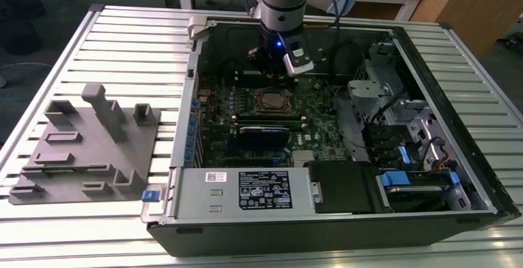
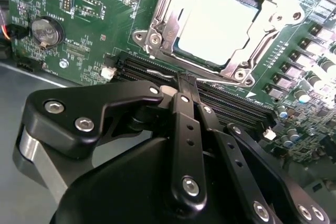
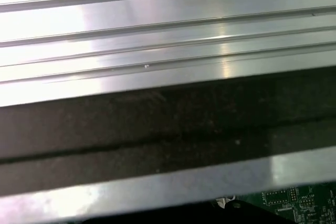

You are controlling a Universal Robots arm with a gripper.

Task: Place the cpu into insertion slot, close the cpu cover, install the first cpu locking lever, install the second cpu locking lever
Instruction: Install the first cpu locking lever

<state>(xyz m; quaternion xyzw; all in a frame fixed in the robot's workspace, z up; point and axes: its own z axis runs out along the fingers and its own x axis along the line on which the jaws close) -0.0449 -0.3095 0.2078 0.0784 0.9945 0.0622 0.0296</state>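
In the exterior view the arm reaches down into an open computer case, and my gripper [image 1: 268, 75] hangs just behind the insertion slot [image 1: 272, 101] on the green board. The second wrist view shows the cpu [image 2: 218, 22], pale and silvery, lying in the insertion slot [image 2: 152, 38]. The cpu cover [image 2: 248, 59] lies flat over it, framing it. My gripper [image 2: 186, 81] is shut, its black fingers [image 2: 184, 129] pressed together with nothing between them. The tips sit just off the socket's near edge, beside a thin silvery rod [image 2: 157, 71].
Long black memory slots [image 2: 236, 108] run between gripper and socket; a coin battery [image 2: 46, 31] lies to one side. The case wall [image 3: 157, 135] and slatted table [image 3: 157, 24] are close behind. A grey fixture block [image 1: 86, 145], power supply [image 1: 245, 191] and drive cages [image 1: 408, 127] surround the board.
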